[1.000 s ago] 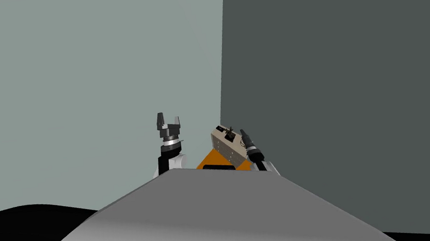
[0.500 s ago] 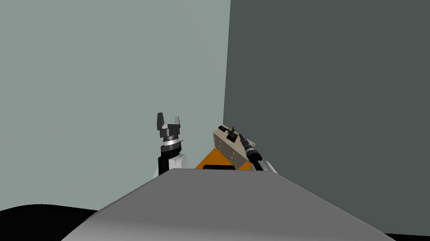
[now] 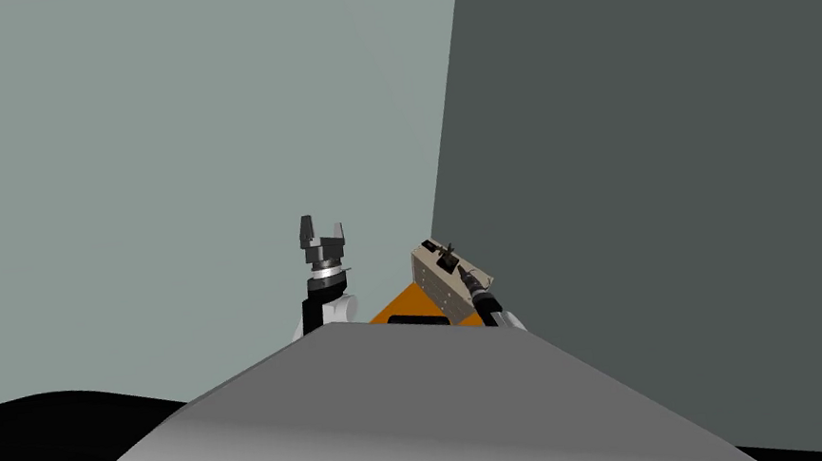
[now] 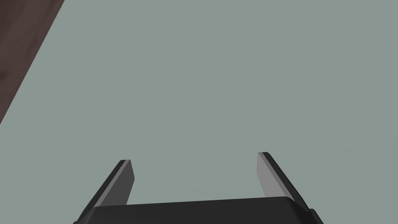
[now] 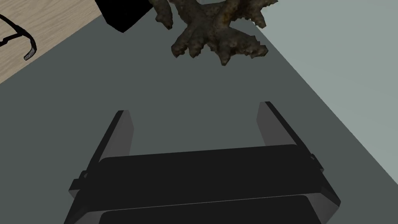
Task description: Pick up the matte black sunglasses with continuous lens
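Sunglasses (image 5: pixel 34 43) cut off at edge, on pale wood top (image 5: pixel 58 19); right gripper (image 5: pixel 194 108), left gripper (image 4: pixel 194 157): jaws apart.

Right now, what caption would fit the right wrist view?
Open right gripper facing a gnarled brown ornament, black sunglasses lying apart on the pale wooden top.

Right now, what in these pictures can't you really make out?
- Sunglasses, right wrist view: a thin black arm lies on the wooden top; the picture's edge cuts off the lens.
- Gnarled brown thing, same view: cut by the edge; unclear what it is.
- Head view: dark items on the beige cabinet are too small to identify.
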